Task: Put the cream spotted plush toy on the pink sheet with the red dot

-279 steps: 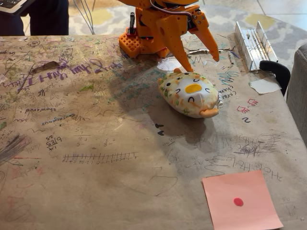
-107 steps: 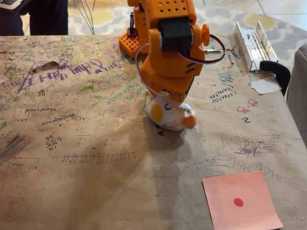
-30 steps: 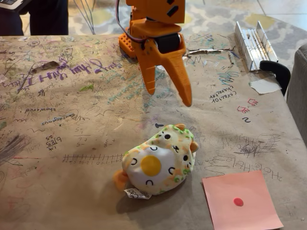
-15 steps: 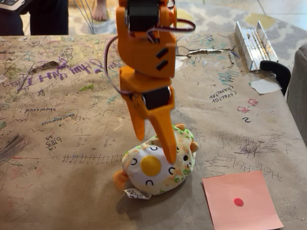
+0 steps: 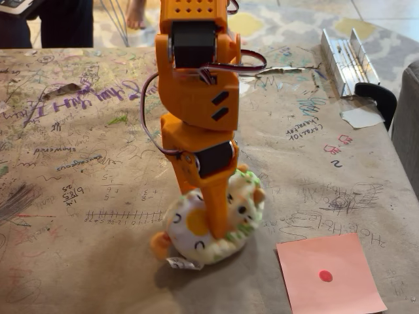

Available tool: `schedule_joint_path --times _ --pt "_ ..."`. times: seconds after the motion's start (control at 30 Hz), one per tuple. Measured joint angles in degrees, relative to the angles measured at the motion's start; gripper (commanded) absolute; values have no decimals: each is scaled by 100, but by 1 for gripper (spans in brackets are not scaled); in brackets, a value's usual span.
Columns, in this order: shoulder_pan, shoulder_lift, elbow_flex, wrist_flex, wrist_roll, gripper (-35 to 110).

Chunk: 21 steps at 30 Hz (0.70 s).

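Gripper [image 5: 208, 219] comes straight down, pinching the cream spotted plush toy [image 5: 196, 229] — probably to carry it right onto the pink sheet [image 5: 337, 271].

We see soft, fuzzy cloth on the cream spotted plush toy [image 5: 209, 219], matt paper in the pink sheet with the red dot [image 5: 330, 275], matt printed plastic on the gripper [image 5: 213, 219], and scribbled brown paper covering the table [image 5: 78, 196].
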<state>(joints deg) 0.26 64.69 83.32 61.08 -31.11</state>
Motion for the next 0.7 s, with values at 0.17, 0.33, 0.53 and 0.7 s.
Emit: schedule_joint_path --times 0.17,0.33,0.53,0.7 --pt "-18 1459 1608 -817 176 0" --pt "-246 4052 3771 -1424 773 0" --pt "-940 7567 4957 -756 1230 0" --pt "-1274 10837 4737 -176 1846 0"
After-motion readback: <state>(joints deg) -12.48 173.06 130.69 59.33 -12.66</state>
